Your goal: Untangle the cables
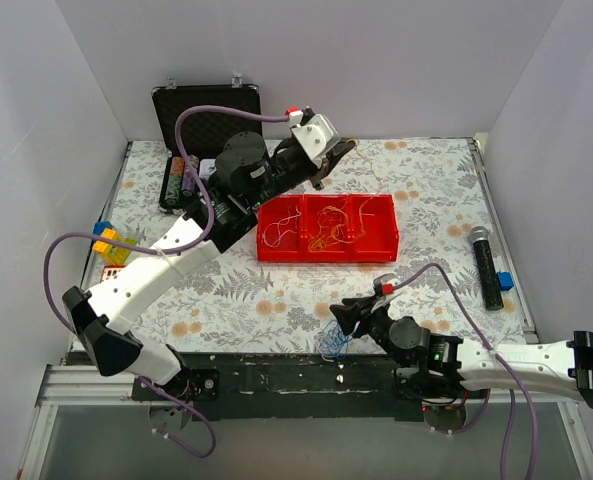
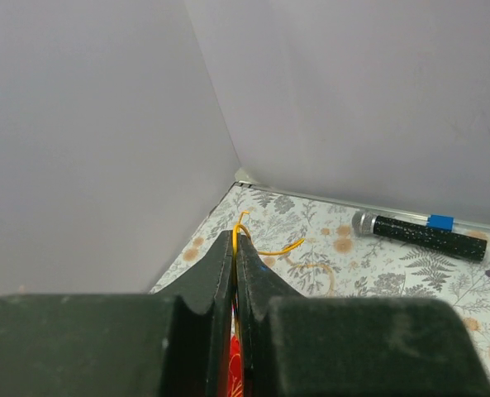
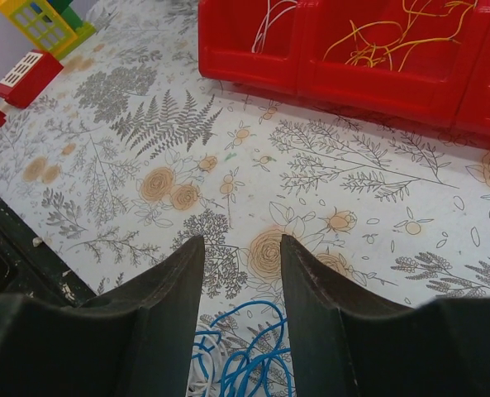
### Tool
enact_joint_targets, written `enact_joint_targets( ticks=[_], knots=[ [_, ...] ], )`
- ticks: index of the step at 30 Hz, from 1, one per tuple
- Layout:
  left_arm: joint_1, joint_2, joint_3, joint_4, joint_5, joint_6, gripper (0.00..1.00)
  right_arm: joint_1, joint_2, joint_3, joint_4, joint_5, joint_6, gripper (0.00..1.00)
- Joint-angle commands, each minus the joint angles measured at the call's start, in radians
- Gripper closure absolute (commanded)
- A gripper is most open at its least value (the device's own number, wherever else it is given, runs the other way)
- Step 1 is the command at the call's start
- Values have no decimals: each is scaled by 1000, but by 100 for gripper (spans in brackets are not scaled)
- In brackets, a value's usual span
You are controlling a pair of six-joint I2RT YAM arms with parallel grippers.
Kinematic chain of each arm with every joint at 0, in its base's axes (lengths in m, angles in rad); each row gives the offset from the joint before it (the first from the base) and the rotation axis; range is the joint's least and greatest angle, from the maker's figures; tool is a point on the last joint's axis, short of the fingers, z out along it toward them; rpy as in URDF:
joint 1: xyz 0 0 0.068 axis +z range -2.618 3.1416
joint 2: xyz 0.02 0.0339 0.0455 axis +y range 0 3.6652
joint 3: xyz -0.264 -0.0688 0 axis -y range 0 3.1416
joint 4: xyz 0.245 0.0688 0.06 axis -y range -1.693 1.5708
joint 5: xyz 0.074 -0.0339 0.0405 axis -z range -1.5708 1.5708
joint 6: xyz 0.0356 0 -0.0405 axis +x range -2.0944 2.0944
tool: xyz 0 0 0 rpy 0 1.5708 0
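My left gripper [image 1: 338, 152] is raised over the back of the table, behind the red bin [image 1: 381, 243]. In the left wrist view it [image 2: 235, 236] is shut on a thin yellow-orange cable [image 2: 278, 250] that curls out past its tips. More yellow-orange cables [image 1: 328, 225] and white ones [image 1: 278, 228] lie in the bin. My right gripper [image 1: 338, 318] is open and low at the front edge. In the right wrist view its jaws [image 3: 241, 244] stand either side of a small bundle of blue and white cables [image 3: 249, 360] on the cloth, also in the top view [image 1: 333, 344].
A black microphone [image 1: 486, 265] with a blue block [image 1: 504, 282] lies at the right, also in the left wrist view [image 2: 418, 229]. An open black case [image 1: 208, 110] stands at the back left. Toy blocks [image 1: 111, 245] sit at the left edge, also in the right wrist view [image 3: 42, 25].
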Motion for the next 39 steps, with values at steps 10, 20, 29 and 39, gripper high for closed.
enact_joint_targets(
  ticks=[10, 20, 29, 39],
  knots=[
    [73, 92, -11, 85, -16, -15, 100, -2, -153, -84, -124, 67, 48, 50],
    [174, 141, -97, 118, -3, -17, 100, -2, -218, -89, -208, 81, 66, 50],
    [172, 164, -109, 130, 38, -41, 100, -2, -255, -100, -243, 92, 81, 51],
    [173, 152, 65, 131, 79, -101, 100, 0, -209, -89, -219, 81, 81, 52]
  ],
)
